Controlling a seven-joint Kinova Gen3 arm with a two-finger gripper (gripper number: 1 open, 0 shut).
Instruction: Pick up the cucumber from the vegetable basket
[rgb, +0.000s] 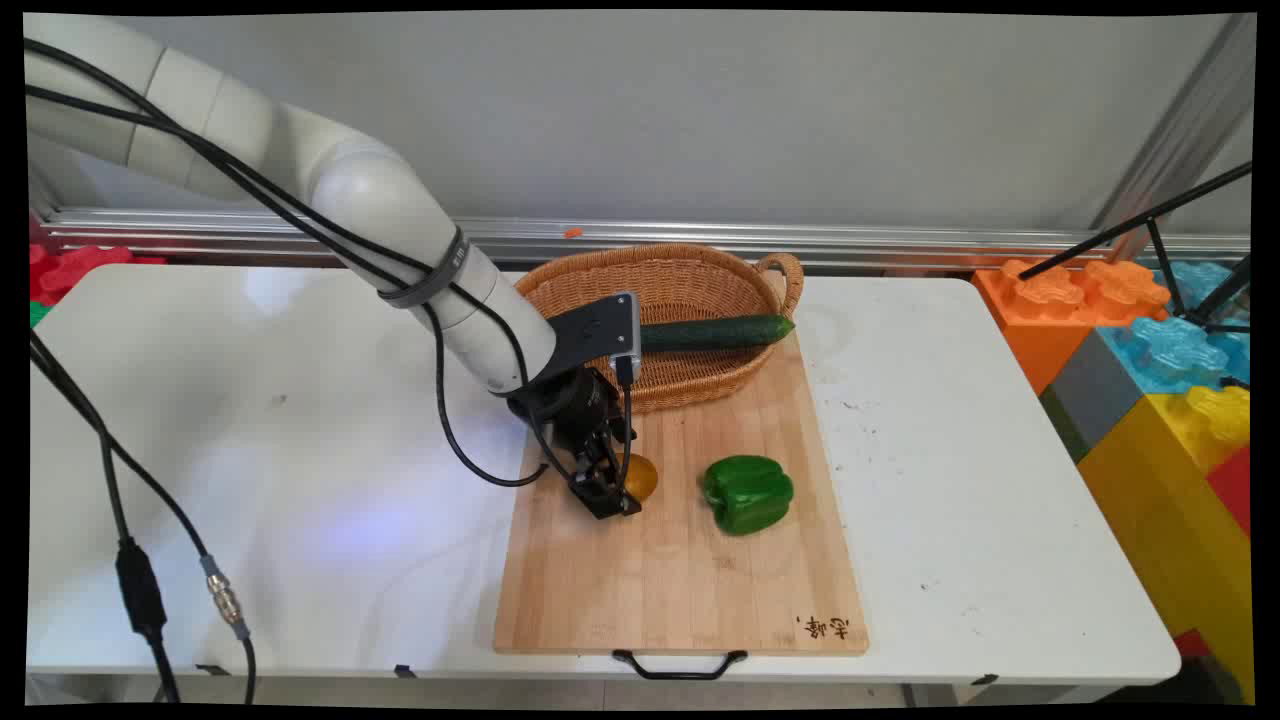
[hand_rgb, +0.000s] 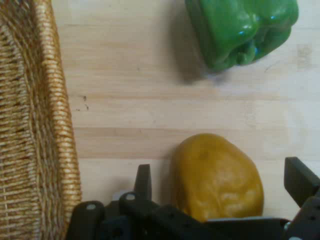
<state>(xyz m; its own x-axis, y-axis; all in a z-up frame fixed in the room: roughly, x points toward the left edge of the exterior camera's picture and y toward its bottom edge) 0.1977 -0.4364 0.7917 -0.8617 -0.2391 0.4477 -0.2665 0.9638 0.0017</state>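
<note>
Between my jaws (hand_rgb: 222, 182), spread apart and not yet clamped: yellow-orange potato (hand_rgb: 216, 176), lying on cutting board (rgb: 680, 560). Just beside: green pepper (rgb: 748, 492). Behind: wicker basket (rgb: 600, 275), cucumber (rgb: 715, 332) across its rim. Beneath: white table (rgb: 950, 450)

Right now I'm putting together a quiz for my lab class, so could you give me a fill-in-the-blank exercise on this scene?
1. The gripper has its open fingers on either side of a yellow-orange potato lying on the wooden ____.
2. The long cucumber lies across the wicker ____.
3. The bell pepper beside the potato is ____ in colour.
4. The cutting board has a black ____ at its near edge.

Missing words: cutting board; basket; green; handle
</note>
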